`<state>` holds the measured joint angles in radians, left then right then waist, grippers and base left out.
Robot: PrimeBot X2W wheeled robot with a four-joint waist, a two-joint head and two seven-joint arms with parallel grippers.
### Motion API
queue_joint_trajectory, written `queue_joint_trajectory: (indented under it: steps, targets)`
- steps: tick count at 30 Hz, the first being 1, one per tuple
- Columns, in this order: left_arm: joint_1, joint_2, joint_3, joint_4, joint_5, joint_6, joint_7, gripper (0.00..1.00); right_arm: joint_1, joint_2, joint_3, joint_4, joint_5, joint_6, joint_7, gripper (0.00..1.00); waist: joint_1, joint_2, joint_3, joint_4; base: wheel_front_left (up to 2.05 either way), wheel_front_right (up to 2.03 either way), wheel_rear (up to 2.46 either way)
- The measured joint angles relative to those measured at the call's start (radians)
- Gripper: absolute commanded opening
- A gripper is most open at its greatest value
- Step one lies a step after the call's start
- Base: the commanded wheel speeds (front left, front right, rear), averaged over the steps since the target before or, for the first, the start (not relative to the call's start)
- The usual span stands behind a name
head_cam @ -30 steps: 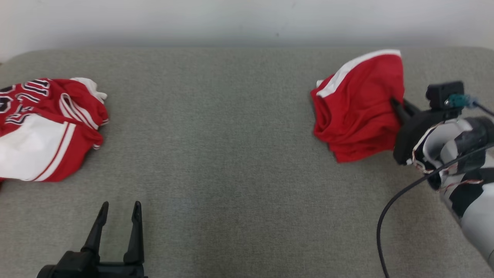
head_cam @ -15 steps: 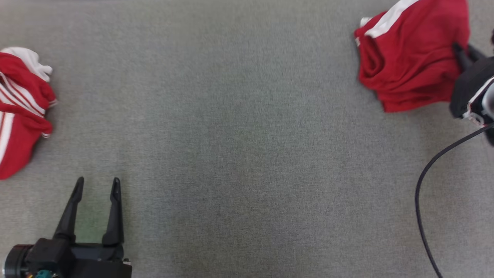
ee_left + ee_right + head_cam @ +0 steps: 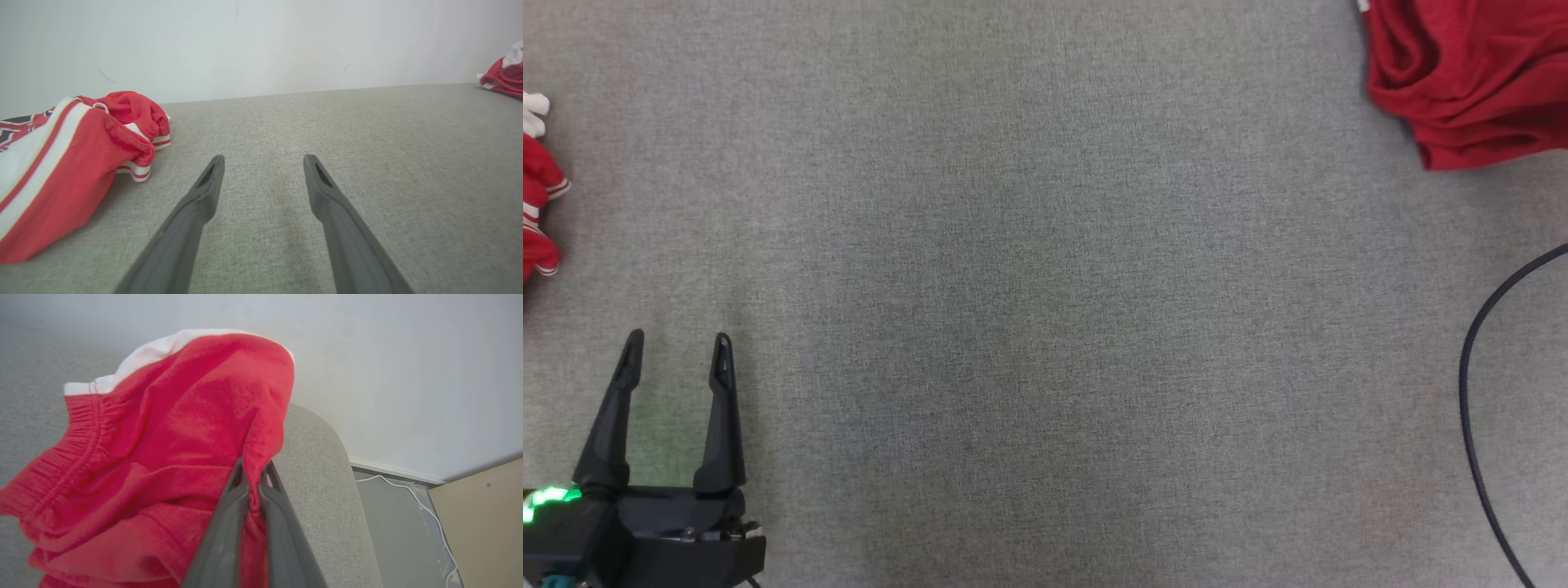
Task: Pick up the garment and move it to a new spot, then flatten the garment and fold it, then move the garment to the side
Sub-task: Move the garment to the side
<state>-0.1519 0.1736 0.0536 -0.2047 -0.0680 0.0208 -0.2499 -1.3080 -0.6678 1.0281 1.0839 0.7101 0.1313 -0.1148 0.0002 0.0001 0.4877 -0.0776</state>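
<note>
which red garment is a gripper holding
The plain red shorts with the white band, pinched in the shut right gripper. The striped jersey lies loose, apart from the open left gripper.

R gripper (image 3: pixel 254 473) pinches red garment (image 3: pixel 163 457) fold above grey cushion (image 3: pixel 314 457).

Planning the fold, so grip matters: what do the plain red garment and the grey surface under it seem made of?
Red garment with a white band: soft matte knit, probably cotton jersey or fleece; drapes in folds, with a gathered elastic edge. Grey surface: matte woven upholstery, fine weave showing.
</note>
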Motion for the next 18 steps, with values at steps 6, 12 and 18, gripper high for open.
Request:
queue_joint_trajectory:
  steps: [6, 12, 18]
  targets:
    - [0.005, 0.012, 0.007, -0.044, 0.000, 0.007, 0.011, 1.00, -0.029, -0.019, 0.019, 0.034, -0.015, 0.000, -0.010, 0.00, -0.0001, 0.0000, 0.023, 0.000, 0.00, 0.00, 0.00]
    - [0.007, 0.018, 0.008, -0.054, 0.000, 0.011, 0.016, 1.00, -0.058, -0.020, 0.035, 0.066, -0.025, 0.000, -0.017, 0.00, -0.0001, 0.0000, 0.035, 0.007, 0.00, 0.00, 0.00]
    - [0.007, 0.019, 0.006, -0.055, -0.002, 0.017, 0.016, 1.00, -0.071, -0.012, 0.049, 0.103, -0.041, 0.000, -0.021, 0.75, -0.0002, 0.0000, 0.039, 0.012, 0.00, 0.00, 0.00]
